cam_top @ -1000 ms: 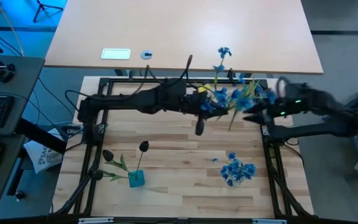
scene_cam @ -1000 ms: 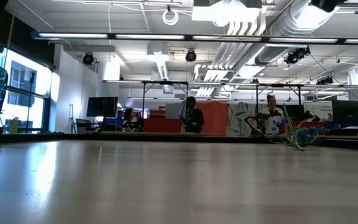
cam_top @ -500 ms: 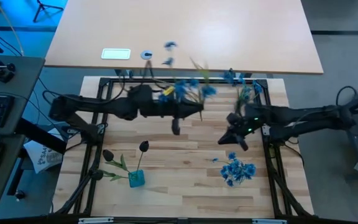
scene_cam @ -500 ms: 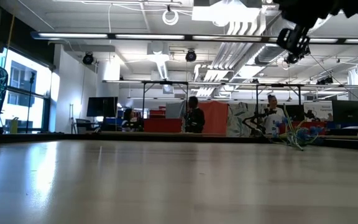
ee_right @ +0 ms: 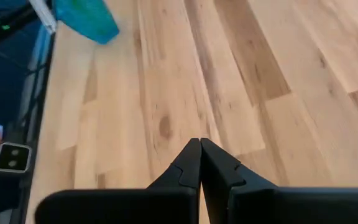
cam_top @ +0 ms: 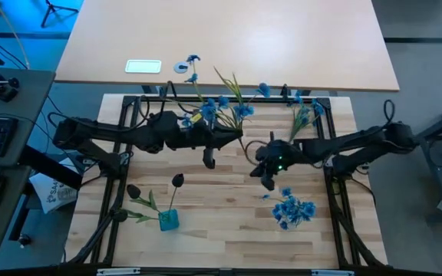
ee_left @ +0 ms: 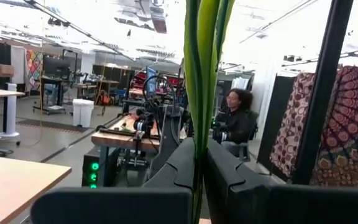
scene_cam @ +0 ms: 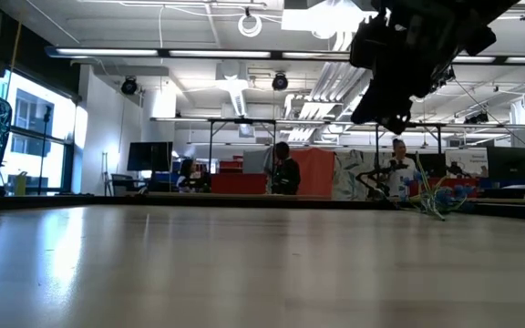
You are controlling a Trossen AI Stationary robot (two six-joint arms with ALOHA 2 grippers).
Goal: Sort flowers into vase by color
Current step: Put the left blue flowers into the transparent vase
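Two arms reach over the wooden table (cam_top: 221, 230) from opposite sides, meeting near the middle of its far half. A black metal frame (cam_top: 336, 207) runs round the table's edges, and a second, paler tabletop (cam_top: 229, 42) lies just beyond the far edge, carrying a white card (cam_top: 143, 67) and a small round object (cam_top: 180, 67).

The left gripper (cam_top: 209, 159) is clamped shut on a bunch of blue flowers (cam_top: 222, 106); in the left wrist view their green stems (ee_left: 204, 74) rise straight up between the closed fingers. The blossoms fan out past the table's far edge, over the gap to the pale tabletop. The right gripper (cam_top: 267, 180) hovers just beside the left one, above bare boards, its fingers pressed together with nothing between them.

Near the front left stands a small teal vase (cam_top: 168, 221) holding leafy stems with dark buds. A cluster of blue blossoms (cam_top: 292, 209) lies at the front right, near the right gripper. A further blue sprig (cam_top: 304, 115) rests at the far right, by the frame. The middle and front centre boards are open.

In the low view, people (scene_cam: 285, 173) sit in the room well behind the table.
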